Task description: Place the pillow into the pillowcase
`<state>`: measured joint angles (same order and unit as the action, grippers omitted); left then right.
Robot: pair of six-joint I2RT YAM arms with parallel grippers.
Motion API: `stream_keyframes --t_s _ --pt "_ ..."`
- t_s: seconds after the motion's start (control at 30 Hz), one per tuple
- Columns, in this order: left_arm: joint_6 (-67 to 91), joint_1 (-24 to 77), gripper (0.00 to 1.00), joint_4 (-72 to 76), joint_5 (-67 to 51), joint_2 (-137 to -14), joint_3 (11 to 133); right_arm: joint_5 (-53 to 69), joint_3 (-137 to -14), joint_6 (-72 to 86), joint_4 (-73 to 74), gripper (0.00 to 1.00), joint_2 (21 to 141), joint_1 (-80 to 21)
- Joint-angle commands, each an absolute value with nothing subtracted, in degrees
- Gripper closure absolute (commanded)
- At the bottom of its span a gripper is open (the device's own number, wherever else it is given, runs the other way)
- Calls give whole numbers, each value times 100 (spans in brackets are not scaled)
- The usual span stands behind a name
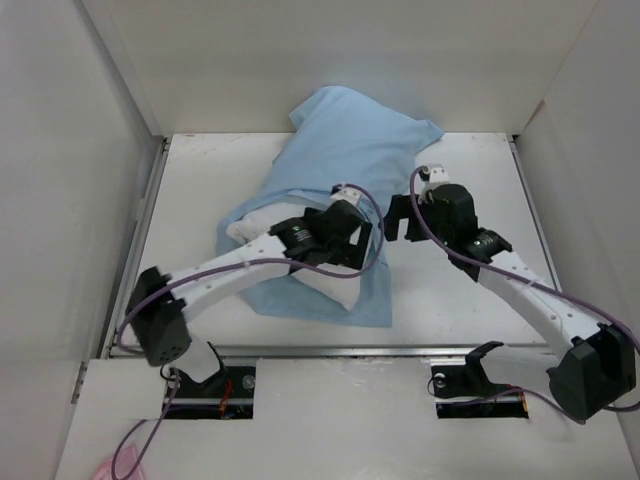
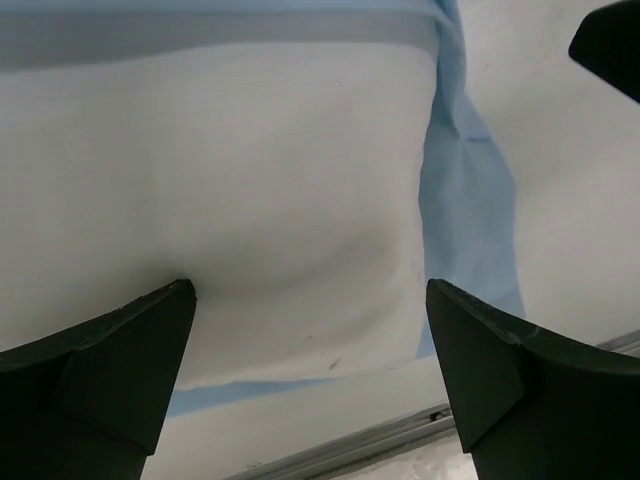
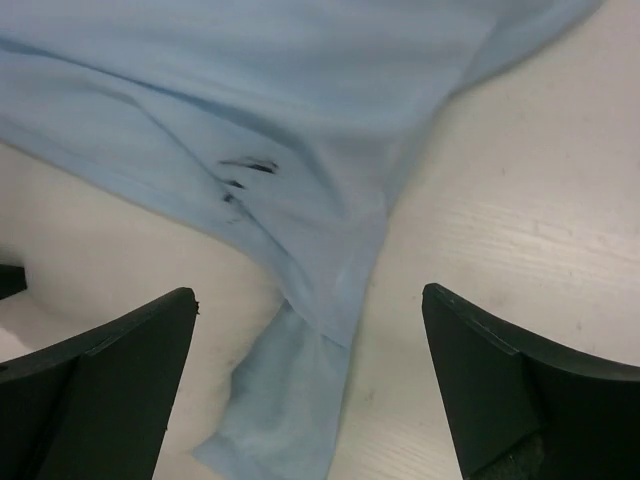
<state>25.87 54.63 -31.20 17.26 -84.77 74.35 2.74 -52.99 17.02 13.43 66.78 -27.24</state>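
The light blue pillowcase (image 1: 350,140) lies bunched at the table's middle back. The white pillow (image 1: 248,226) is partly inside it, with its near end sticking out over a blue flap (image 1: 372,300). My left gripper (image 1: 345,250) hovers over the pillow's exposed end, open and empty. In the left wrist view the gripper (image 2: 308,290) frames the pillow (image 2: 230,170), with the pillowcase (image 2: 470,200) at the right. My right gripper (image 1: 398,222) is open and empty beside the pillowcase's right edge. In the right wrist view the gripper (image 3: 306,292) is over a fold of the pillowcase (image 3: 300,150).
White enclosure walls (image 1: 60,150) stand on the left, back and right. A metal rail (image 1: 330,352) runs along the table's near edge and shows in the left wrist view (image 2: 380,435). Bare white table (image 3: 520,200) lies right of the pillowcase.
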Motion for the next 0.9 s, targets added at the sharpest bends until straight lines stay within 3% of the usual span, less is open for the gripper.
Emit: stream_keyframes --t_s 0.0,0.03,0.07,0.17,0.2,0.23,0.3,0.4,0.43,0.5,0.67,0.87 --pt "2548 5643 0 -3813 2214 -9121 7945 333 -4679 2101 1381 0 6583 -2559" --pt "2549 5643 0 -3814 2267 -9323 8085 334 -4580 2101 1206 0 6670 -2558" --pt "2497 5643 7 -3814 2268 -9699 8156 334 -4492 2101 1100 0 6749 -2488" --pt "2496 5380 58 -3762 2320 -10150 8375 833 -4298 2048 292 1 7302 -2487" --pt "2496 5240 86 -3762 2425 -10369 8376 1026 -4298 2048 73 4 7495 -2487" --pt "2653 5160 100 -3762 2548 -10458 8454 1028 -4298 2048 -104 6 7697 -2487" --pt "2654 5028 100 -3814 2707 -10529 8508 915 -4412 2048 -587 6 8286 -2435" --pt "2585 4905 100 -3438 2594 -10582 8508 1107 -4763 1969 -844 33 8815 -2435" --pt "2584 4904 100 -3350 2593 -10512 8508 1107 -4816 1969 -896 67 8815 -2435" --pt "2505 4852 100 -3095 2566 -10460 8691 1107 -4816 1969 -879 98 8746 -2435" --pt "2706 4571 100 -2743 2689 -10782 9438 1406 -4492 1969 383 100 7193 -3020" --pt "3251 4395 100 -2795 2944 -11347 10336 2398 -4096 2590 3240 100 4406 -3902"
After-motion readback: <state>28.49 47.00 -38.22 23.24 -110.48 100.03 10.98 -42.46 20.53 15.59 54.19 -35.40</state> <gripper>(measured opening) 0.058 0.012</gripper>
